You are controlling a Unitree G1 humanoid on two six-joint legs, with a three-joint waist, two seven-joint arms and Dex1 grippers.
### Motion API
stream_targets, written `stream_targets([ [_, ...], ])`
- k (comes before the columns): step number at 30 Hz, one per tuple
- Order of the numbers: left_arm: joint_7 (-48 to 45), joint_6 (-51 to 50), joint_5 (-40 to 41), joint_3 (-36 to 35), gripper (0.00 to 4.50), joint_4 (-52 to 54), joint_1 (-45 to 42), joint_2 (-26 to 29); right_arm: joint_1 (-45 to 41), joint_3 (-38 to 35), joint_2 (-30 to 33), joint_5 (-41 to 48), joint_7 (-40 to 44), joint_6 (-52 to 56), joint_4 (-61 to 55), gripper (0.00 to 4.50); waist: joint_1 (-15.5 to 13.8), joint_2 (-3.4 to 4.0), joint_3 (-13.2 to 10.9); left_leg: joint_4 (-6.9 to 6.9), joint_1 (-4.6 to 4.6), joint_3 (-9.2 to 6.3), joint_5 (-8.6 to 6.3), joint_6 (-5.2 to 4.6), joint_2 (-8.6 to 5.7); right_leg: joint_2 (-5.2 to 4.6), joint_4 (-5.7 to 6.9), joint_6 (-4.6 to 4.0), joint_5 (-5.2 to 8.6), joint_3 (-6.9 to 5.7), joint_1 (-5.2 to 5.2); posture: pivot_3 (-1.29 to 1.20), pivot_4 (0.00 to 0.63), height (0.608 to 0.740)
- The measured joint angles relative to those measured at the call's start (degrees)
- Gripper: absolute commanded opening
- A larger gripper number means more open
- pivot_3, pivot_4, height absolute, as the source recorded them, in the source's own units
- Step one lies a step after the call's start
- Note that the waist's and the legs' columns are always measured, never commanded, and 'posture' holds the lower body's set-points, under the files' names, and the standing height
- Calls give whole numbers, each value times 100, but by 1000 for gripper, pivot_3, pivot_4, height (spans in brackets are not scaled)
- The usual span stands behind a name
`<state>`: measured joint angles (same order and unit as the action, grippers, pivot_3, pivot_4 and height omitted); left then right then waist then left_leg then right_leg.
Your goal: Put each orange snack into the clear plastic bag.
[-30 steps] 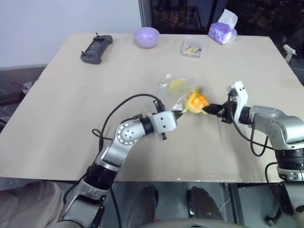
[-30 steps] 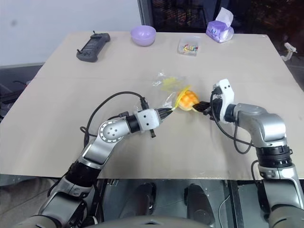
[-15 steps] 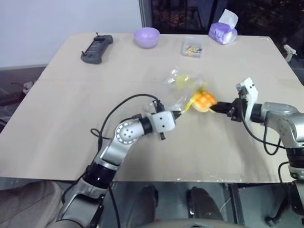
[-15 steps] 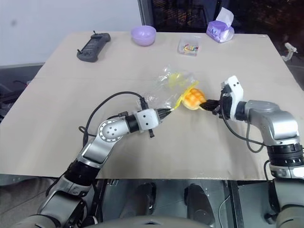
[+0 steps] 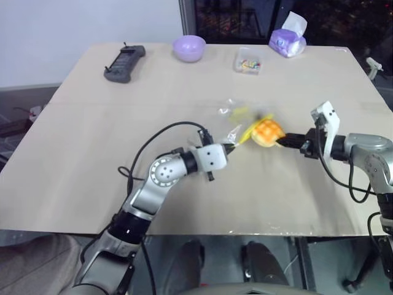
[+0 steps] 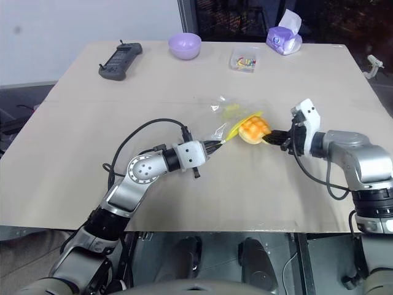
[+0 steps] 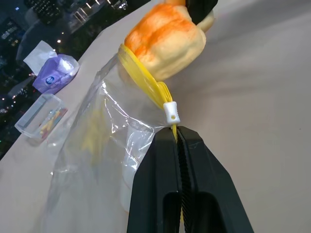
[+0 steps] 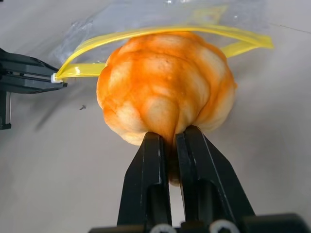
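Observation:
The orange snack (image 5: 268, 131), a round bun with a scored grid top, hangs just above the table near its middle. My right gripper (image 5: 284, 142) is shut on its edge, pinching it from the right (image 8: 174, 138). The clear plastic bag (image 5: 236, 114) lies slack behind and left of the snack. Its yellow seal strip (image 8: 160, 31) arcs over the snack's (image 8: 165, 92) far side at the bag's mouth. My left gripper (image 6: 218, 142) is shut on the end of that strip by the white zip slider (image 7: 172, 112), just left of the snack (image 7: 165, 41).
At the table's far edge stand a lilac bowl (image 5: 188, 47), a small clear box of colourful bits (image 5: 248, 61) and a purple tissue pack (image 5: 287, 38). A black handset (image 5: 124, 62) lies at the far left. Bare tabletop (image 5: 92, 153) surrounds both arms.
My right gripper has carried the snack a little to the right, and the bag's mouth has stretched and shifted with it. The left gripper has stayed in place.

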<state>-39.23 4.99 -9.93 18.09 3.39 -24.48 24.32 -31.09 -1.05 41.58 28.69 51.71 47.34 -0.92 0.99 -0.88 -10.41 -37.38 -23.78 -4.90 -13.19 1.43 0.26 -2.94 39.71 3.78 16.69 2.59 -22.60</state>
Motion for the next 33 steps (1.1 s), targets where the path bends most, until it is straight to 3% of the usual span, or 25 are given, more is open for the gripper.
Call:
stream_targets([
  [8, -58, 18, 115, 0, 0, -21, -3, -92, -346, -238, -382, 214, -341, 284, 478, 50, -3, 0, 0, 0, -1, -1, 0, 0, 0, 0, 0, 0, 0, -1, 0, 0, 150, 740],
  [13, -60, 19, 118, -1, 0, -23, -9, -98, -174, -211, -380, 391, -130, 270, -26, 50, -3, 1, -1, 1, -3, -1, 0, 0, 0, 0, -4, 0, 0, 0, 0, 0, 150, 740],
  [21, -60, 21, 144, -1, 0, -166, -86, -168, -312, -109, -630, 64, -624, 233, 469, 50, 10, 2, -1, -1, 2, 0, 0, 0, 0, 1, 5, 0, 0, 1, -1, 0, 150, 740],
  [26, -66, 41, 227, -5, 0, -183, -106, -160, -101, 13, -582, 198, -239, 168, -154, 50, 5, 3, -2, 2, -5, 2, 0, 0, 0, 0, -9, 0, 0, 1, -2, 0, 150, 740],
  [30, -70, 48, 236, -3, 0, -186, -130, -163, -209, 103, -756, -163, -664, 109, 344, 50, 3, 3, -2, -1, 1, 3, 0, 0, -1, -1, 2, 0, 0, 3, -1, 0, 150, 740],
  [33, -100, 57, 251, -3, 0, -187, -136, -162, -153, 137, -757, -81, -429, 107, 135, 50, 3, 5, -3, 0, 0, -1, 0, 0, 1, 2, 4, 0, 0, 0, -3, 0, 150, 740],
])
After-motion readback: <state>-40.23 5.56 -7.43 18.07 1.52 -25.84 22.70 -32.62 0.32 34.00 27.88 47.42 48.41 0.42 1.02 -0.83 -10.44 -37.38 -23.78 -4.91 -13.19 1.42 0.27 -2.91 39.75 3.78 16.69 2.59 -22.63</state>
